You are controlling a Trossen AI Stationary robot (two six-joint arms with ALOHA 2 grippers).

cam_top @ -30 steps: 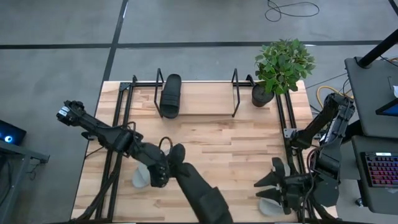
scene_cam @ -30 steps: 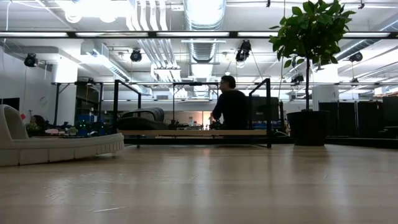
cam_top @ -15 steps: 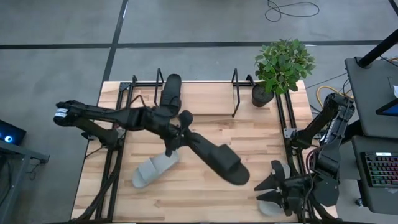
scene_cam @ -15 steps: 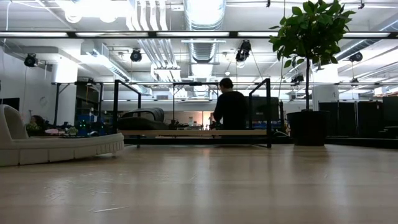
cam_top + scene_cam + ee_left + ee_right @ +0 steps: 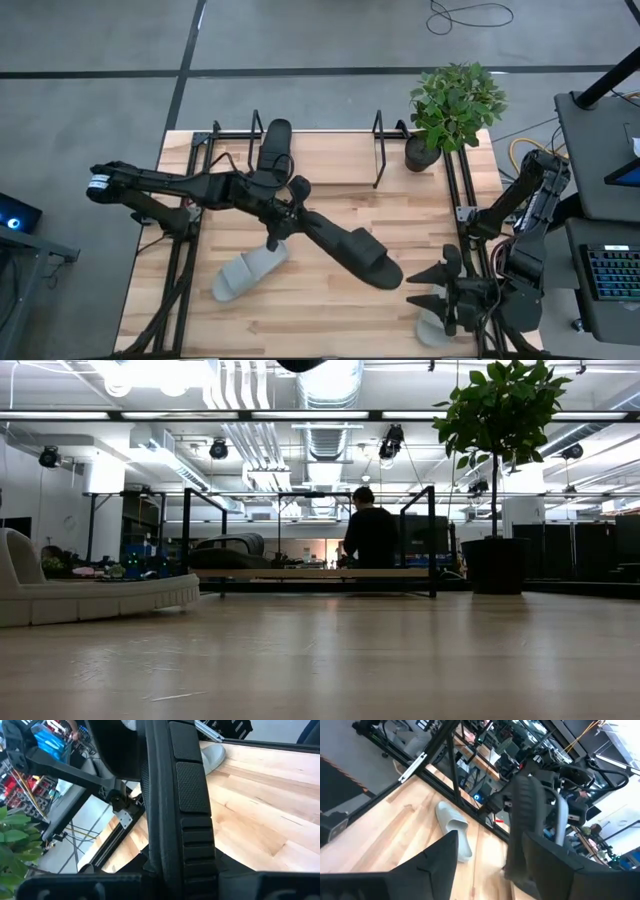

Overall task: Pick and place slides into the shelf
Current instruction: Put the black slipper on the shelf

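My left gripper [image 5: 292,208] hangs above the table's middle, shut on a dark slide [image 5: 350,252] that sticks out toward the right near corner. A second dark slide [image 5: 273,150] lies on the base board of the shelf [image 5: 330,160] at the far edge. One light grey slide [image 5: 250,272] lies flat on the table, left of centre. Another light grey slide [image 5: 432,333] lies at the right near corner. My right gripper [image 5: 430,298] hovers open high above it, holding nothing. My left gripper pinches the dark slide's heel end [image 5: 175,865] between its two fingers. The fingers come from the table's left, slanting a little downward, and lie along the slide. The slide is lifted clear of the table, its strap end [image 5: 378,266] farthest from the gripper.
A potted plant [image 5: 455,105] stands at the far right corner beside the shelf's right end loop [image 5: 380,150]. Black frame rails run along both table sides. Bare wood lies between the shelf and the held slide. A person [image 5: 372,535] sits beyond the table.
My left gripper has swung from the table's near edge toward the shelf, carrying the dark slide, which has turned about so that it points toward the right near corner. The light grey slide it had hidden now shows. My right gripper has opened a little wider.
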